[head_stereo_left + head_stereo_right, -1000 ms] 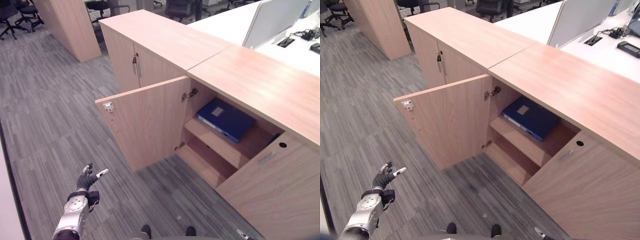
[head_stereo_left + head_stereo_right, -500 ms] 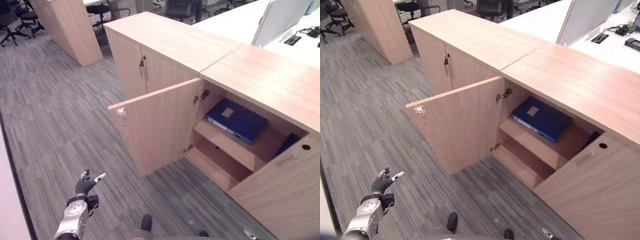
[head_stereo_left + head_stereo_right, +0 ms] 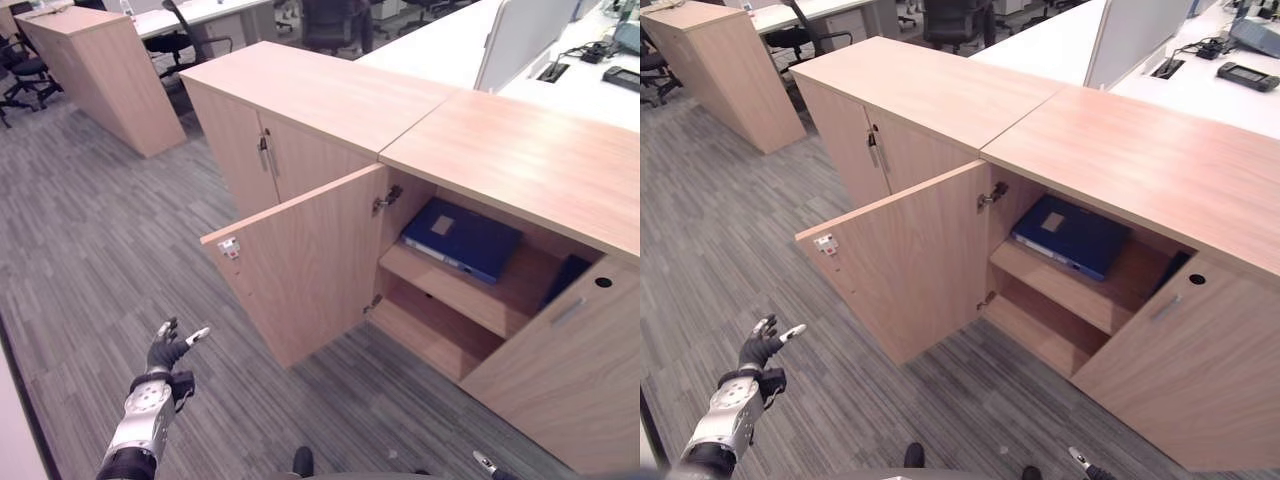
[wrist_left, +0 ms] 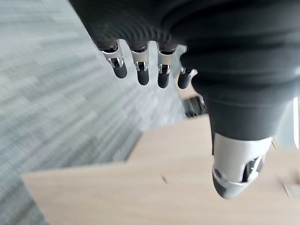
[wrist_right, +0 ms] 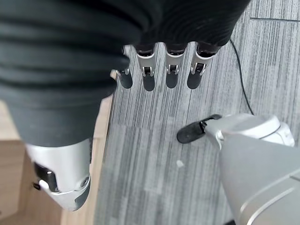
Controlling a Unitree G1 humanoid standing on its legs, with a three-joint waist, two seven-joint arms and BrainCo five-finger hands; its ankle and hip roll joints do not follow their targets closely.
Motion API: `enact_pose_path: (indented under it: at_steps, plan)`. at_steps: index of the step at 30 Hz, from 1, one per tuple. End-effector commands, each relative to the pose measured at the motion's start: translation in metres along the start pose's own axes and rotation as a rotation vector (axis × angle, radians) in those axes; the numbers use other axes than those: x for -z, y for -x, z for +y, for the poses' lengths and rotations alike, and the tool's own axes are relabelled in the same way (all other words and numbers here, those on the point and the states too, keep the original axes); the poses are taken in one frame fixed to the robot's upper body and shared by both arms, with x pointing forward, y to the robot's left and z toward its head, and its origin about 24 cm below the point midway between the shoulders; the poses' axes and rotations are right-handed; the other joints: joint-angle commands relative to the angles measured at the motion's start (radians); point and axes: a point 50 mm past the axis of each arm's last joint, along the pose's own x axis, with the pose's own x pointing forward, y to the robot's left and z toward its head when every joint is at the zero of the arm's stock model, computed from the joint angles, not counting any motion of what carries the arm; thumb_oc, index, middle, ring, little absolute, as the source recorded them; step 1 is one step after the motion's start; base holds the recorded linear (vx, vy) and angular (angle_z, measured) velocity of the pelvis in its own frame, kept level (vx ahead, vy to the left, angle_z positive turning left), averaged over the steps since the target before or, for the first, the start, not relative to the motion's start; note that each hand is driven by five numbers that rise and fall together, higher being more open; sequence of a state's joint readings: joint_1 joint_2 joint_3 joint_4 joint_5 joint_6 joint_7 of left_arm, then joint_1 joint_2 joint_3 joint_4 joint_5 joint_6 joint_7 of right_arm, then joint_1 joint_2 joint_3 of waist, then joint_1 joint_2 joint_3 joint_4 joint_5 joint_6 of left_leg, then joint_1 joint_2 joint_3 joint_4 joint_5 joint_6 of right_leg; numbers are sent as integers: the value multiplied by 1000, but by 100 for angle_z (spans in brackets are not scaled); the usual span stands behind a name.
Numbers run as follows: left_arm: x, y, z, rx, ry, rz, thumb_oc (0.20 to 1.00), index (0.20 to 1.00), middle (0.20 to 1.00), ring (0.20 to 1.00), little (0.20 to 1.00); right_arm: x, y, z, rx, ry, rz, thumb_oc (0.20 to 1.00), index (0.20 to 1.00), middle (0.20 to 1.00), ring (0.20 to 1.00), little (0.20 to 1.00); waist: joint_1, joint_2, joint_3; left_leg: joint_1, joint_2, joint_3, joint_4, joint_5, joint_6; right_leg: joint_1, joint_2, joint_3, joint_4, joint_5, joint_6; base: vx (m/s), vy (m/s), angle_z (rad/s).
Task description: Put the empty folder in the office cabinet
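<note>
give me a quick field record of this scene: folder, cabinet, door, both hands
folder: blue folder lying flat on the upper shelf inside the cabinet
cabinet: light wood office cabinet, compartment exposed, lower shelf bare
door: left door swung wide open; right door shut
left hand: left hand raised over the grey floor, away from the door, fingers relaxed, holding nothing
right hand: right hand hanging above the floor, fingers straight, holding nothing
task state: folder already in the cabinet, left door not closed
</note>
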State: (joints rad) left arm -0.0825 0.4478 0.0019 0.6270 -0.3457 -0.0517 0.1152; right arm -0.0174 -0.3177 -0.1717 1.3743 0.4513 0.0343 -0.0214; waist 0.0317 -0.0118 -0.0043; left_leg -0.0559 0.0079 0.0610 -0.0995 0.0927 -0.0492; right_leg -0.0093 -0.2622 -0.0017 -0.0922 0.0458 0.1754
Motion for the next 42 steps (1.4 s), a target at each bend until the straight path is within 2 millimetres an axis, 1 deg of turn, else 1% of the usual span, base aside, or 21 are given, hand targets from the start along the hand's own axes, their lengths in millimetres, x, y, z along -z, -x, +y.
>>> enact_pose_path:
  at_steps: [1,3,4,8,11,16,18,20,21,22,24,29,31,33,34,35,36,37,38,39,42]
  plan:
    - [-39,-13,1,25,-7,-145,1000,1000,1000,1000,1000,-9,0,-11,27,21,-7,1000,1000,1000,1000,1000,-2,24,-10,-6,-19,-27,29,-115,19,-40,-2,8,5,29,77,11,62,-18]
    - [-43,-15,-3,45,-15,-154,1000,1000,1000,1000,1000,-10,0,-10,24,25,-8,1000,1000,1000,1000,1000,-4,22,-10,-2,-21,-21,30,-119,22,-43,-3,11,5,33,80,5,45,-19]
    - [-55,-19,-15,94,-42,-184,1000,1000,1000,1000,1000,-12,0,-9,19,29,-13,1000,1000,1000,1000,1000,-17,17,-12,7,-23,-10,30,-126,26,-50,-5,16,5,45,86,0,45,-18]
    - [-64,-23,-26,128,-54,-202,1000,1000,1000,1000,1000,-12,0,-8,17,34,-8,1000,1000,1000,1000,1000,-25,9,-14,15,-24,3,34,-135,30,-55,-4,22,5,56,86,5,30,-14]
    - [-62,-26,-30,127,-48,-178,1000,1000,1000,1000,1000,-11,0,-8,16,38,-2,1000,1000,1000,1000,1000,-36,3,-16,24,-23,13,33,-141,33,-60,-1,29,5,67,86,13,20,-6]
    - [-63,-39,-19,73,-54,-114,1000,1000,1000,1000,1000,-10,0,-9,14,40,4,1000,1000,1000,1000,1000,-55,-7,-24,43,-17,38,32,-148,35,-69,9,44,5,79,86,10,15,-16]
    - [-81,-51,5,-13,-84,-91,1000,1000,1000,1000,1000,-8,0,-14,23,46,12,1000,1000,1000,1000,1000,-75,-13,-30,60,-11,58,25,-149,34,-76,19,58,5,89,86,16,5,-24]
    - [-94,-54,15,-50,-81,-99,1000,1000,1000,1000,1000,-9,0,-15,25,45,13,1000,1000,1000,1000,1000,-82,-17,-31,70,-8,68,24,-154,35,-81,25,69,5,92,86,8,5,-39]
    - [-106,-58,22,-70,-87,-97,1000,1000,1000,1000,1000,-6,1,-16,28,49,22,1000,1000,1000,1000,1000,-95,-20,-33,80,-5,79,22,-156,35,-84,31,76,5,95,86,11,5,-25]
    - [-110,-60,24,-77,-91,-94,1000,1000,1000,1000,1000,-6,1,-17,28,50,23,1000,1000,1000,1000,1000,-98,-22,-33,83,-4,84,21,-157,35,-86,33,82,5,95,86,10,8,-23]
    - [-119,-62,27,-88,-100,-94,1000,1000,1000,1000,1000,-6,1,-15,24,52,26,1000,1000,1000,1000,1000,-112,-26,-34,94,0,99,19,-161,35,-94,40,91,5,102,86,6,10,-25]
    - [-128,-64,12,-46,-117,-116,1000,1000,1000,1000,1000,-4,0,-12,16,64,31,1000,1000,1000,1000,1000,-117,-32,-36,105,4,109,15,-165,34,-103,50,91,5,104,86,12,2,-17]
    - [-121,-64,7,-28,-120,-103,1000,1000,1000,1000,1000,-5,0,-11,15,70,30,1000,1000,1000,1000,1000,-115,-33,-35,104,4,110,15,-166,35,-106,51,88,5,105,86,-6,-3,-9]
    - [-107,-63,2,-11,-117,-68,1000,1000,1000,1000,1000,-3,0,-9,11,70,33,1000,1000,1000,1000,1000,-112,-35,-34,106,3,110,15,-167,36,-105,50,87,5,104,86,0,1,-2]
    - [-88,-60,-2,5,-115,-19,1000,1000,1000,1000,1000,-2,0,-8,7,69,38,1000,1000,1000,1000,1000,-109,-37,-34,108,1,108,14,-169,36,-103,49,86,5,103,86,0,0,0]
    - [-87,-60,-3,5,-115,-18,1000,1000,1000,1000,1000,-2,0,-9,8,70,38,1000,1000,1000,1000,1000,-109,-36,-35,108,1,108,14,-169,36,-102,49,86,5,103,86,0,0,0]
    - [-67,-56,-5,16,-118,36,1000,1000,1000,1000,1000,0,0,-8,6,72,43,1000,1000,1000,1000,1000,-107,-37,-35,109,-1,107,14,-170,37,-101,48,85,5,102,86,0,0,0]
    - [-34,-48,-7,39,-118,119,1000,1000,1000,1000,1000,2,0,-7,4,77,47,1000,1000,1000,1000,1000,-99,-38,-34,107,-3,103,14,-171,39,-101,46,79,5,102,86,0,0,0]
    - [-33,-48,-7,39,-118,121,1000,1000,1000,1000,1000,2,0,-7,5,78,47,1000,1000,1000,1000,1000,-99,-38,-35,107,-4,103,14,-171,39,-101,46,79,5,102,86,0,0,0]
    - [-12,-40,-11,66,-108,169,1000,1000,1000,1000,1000,3,0,-8,4,74,50,1000,1000,1000,1000,1000,-92,-40,-33,103,-6,99,14,-170,40,-100,44,72,5,101,86,0,0,0]
    - [11,-29,-17,130,-104,213,1000,1000,1000,1000,1000,2,0,-9,4,68,53,1000,1000,1000,1000,1000,-81,-42,-28,97,-10,89,15,-169,42,-99,40,63,5,101,86,-3,1,1]
